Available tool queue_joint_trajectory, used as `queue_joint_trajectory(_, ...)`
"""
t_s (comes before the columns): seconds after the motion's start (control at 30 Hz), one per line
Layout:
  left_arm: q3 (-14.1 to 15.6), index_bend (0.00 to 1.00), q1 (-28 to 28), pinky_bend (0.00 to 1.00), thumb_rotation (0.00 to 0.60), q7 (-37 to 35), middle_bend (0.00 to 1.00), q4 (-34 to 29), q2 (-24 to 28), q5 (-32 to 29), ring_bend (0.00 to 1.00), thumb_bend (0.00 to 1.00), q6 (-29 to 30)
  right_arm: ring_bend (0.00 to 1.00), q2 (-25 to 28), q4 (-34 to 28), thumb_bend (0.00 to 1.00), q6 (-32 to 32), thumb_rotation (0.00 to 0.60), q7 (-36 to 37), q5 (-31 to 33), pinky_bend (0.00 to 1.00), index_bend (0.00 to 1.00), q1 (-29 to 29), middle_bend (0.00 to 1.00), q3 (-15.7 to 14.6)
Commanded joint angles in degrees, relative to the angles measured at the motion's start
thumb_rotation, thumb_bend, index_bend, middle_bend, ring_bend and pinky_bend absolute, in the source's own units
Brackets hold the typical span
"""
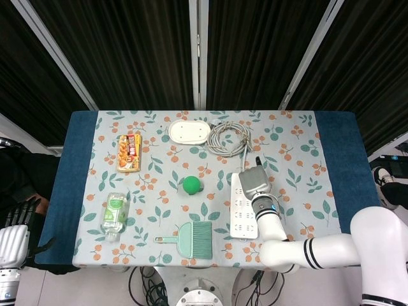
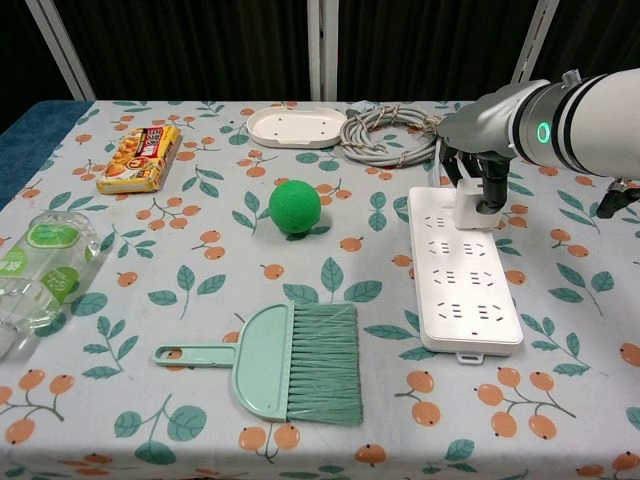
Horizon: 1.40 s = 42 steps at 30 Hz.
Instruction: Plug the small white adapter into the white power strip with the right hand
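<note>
The white power strip point(image 2: 462, 268) point(image 1: 240, 211) lies lengthwise at the right of the table, its grey cable coil point(image 2: 390, 132) point(image 1: 227, 137) behind it. My right hand point(image 2: 480, 172) point(image 1: 253, 181) grips the small white adapter point(image 2: 468, 203), which stands upright on the strip's far end, touching its top face. In the head view the hand covers the adapter. My left hand point(image 1: 18, 220) hangs off the table's left edge, fingers apart, holding nothing.
A green ball point(image 2: 295, 208) sits left of the strip. A mint brush and dustpan point(image 2: 290, 362) lie in front. A white oval dish point(image 2: 291, 127), a snack pack point(image 2: 140, 157) and a lying plastic bottle point(image 2: 40, 268) occupy the back and left.
</note>
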Motion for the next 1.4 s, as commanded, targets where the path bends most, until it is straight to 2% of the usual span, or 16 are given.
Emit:
queue_joint_trajectory(0.03, 0.0, 0.04, 0.0, 0.00, 0.600, -0.1, 0.00, 0.1, -0.1, 0.0, 0.00, 0.14, 0.0, 0.38, -0.3, 0.3, 0.44, 0.0, 0.600, 0.0, -0.2, 0.00, 0.69, -0.1, 0.66, -0.1)
queue_joint_trajectory(0.33, 0.0, 0.04, 0.1, 0.00, 0.600, -0.2, 0.00, 0.4, -0.2, 0.0, 0.00, 0.14, 0.0, 0.38, -0.4, 0.1, 0.44, 0.3, 0.600, -0.3, -0.8, 0.00, 0.68, -0.6, 0.65, -0.5)
queue_joint_trajectory(0.4, 0.0, 0.04, 0.0, 0.00, 0.600, -0.2, 0.00, 0.4, -0.2, 0.0, 0.00, 0.14, 0.1, 0.37, 0.2, -0.6, 0.42, 0.3, 0.600, -0.2, -0.9, 0.00, 0.61, -0.7, 0.61, -0.4)
queue_joint_trajectory(0.43, -0.1, 0.04, 0.0, 0.00, 0.600, -0.2, 0.00, 0.3, -0.2, 0.0, 0.00, 0.14, 0.0, 0.35, 0.6, -1.2, 0.38, 0.2, 0.600, -0.1, -1.0, 0.00, 0.55, -0.9, 0.56, -0.4)
queue_joint_trajectory(0.47, -0.1, 0.04, 0.0, 0.00, 0.600, -0.1, 0.00, 0.3, -0.2, 0.0, 0.00, 0.14, 0.0, 0.32, 0.9, -1.5, 0.32, 0.2, 0.600, 0.0, -1.0, 0.00, 0.46, -1.0, 0.51, -0.4)
queue_joint_trajectory(0.57, -0.1, 0.04, -0.1, 0.00, 0.600, 0.1, 0.00, 0.1, -0.1, 0.1, 0.00, 0.14, 0.0, 0.24, 1.7, -2.4, 0.15, 0.1, 0.600, 0.9, -1.8, 0.00, 0.32, -1.5, 0.42, -0.2)
queue_joint_trajectory(0.67, -0.2, 0.04, -0.2, 0.00, 0.600, 0.3, 0.00, -0.2, 0.0, 0.2, 0.00, 0.14, 0.1, 0.20, 2.2, -2.7, 0.07, -0.2, 0.600, 1.7, -2.4, 0.00, 0.24, -1.8, 0.37, -0.2)
queue_joint_trajectory(0.9, -0.1, 0.04, 0.0, 0.00, 0.600, 0.6, 0.00, -0.6, 0.2, 0.1, 0.00, 0.14, 0.1, 0.18, 2.6, -3.1, 0.04, -0.7, 0.600, 2.4, -3.4, 0.00, 0.18, -2.3, 0.33, -0.7)
queue_joint_trajectory(1.07, -0.2, 0.04, -0.2, 0.00, 0.600, 1.0, 0.00, -1.1, 0.5, 0.2, 0.00, 0.14, 0.2, 0.17, 6.1, -7.1, 0.05, -0.4, 0.600, 5.4, -6.1, 0.00, 0.17, -3.7, 0.32, 0.0)
queue_joint_trajectory(1.2, -0.3, 0.04, -0.2, 0.00, 0.600, 1.6, 0.00, -1.7, 0.8, 0.1, 0.00, 0.14, 0.2, 0.17, 12.1, -12.5, 0.08, -2.1, 0.600, 12.8, -11.8, 0.00, 0.17, -7.3, 0.33, 1.0)
queue_joint_trajectory(1.3, -0.3, 0.04, -0.2, 0.00, 0.600, 2.1, 0.00, -2.3, 1.0, 0.1, 0.00, 0.14, 0.2, 0.18, 17.0, -15.2, 0.12, -7.4, 0.600, 24.2, -18.6, 0.00, 0.25, -12.4, 0.37, 2.5)
queue_joint_trajectory(1.33, -0.3, 0.04, -0.2, 0.00, 0.600, 2.3, 0.00, -2.6, 1.1, 0.0, 0.00, 0.14, 0.2, 0.20, 18.3, -15.2, 0.15, -10.0, 0.600, 30.5, -22.4, 0.02, 0.29, -15.0, 0.40, 3.6)
queue_joint_trajectory(1.4, -0.3, 0.04, -0.2, 0.00, 0.600, 2.8, 0.00, -3.1, 1.2, 0.1, 0.00, 0.14, 0.2, 0.32, 18.7, -14.1, 0.22, -12.8, 0.600, 41.5, -29.5, 0.21, 0.44, -19.5, 0.49, 5.8)
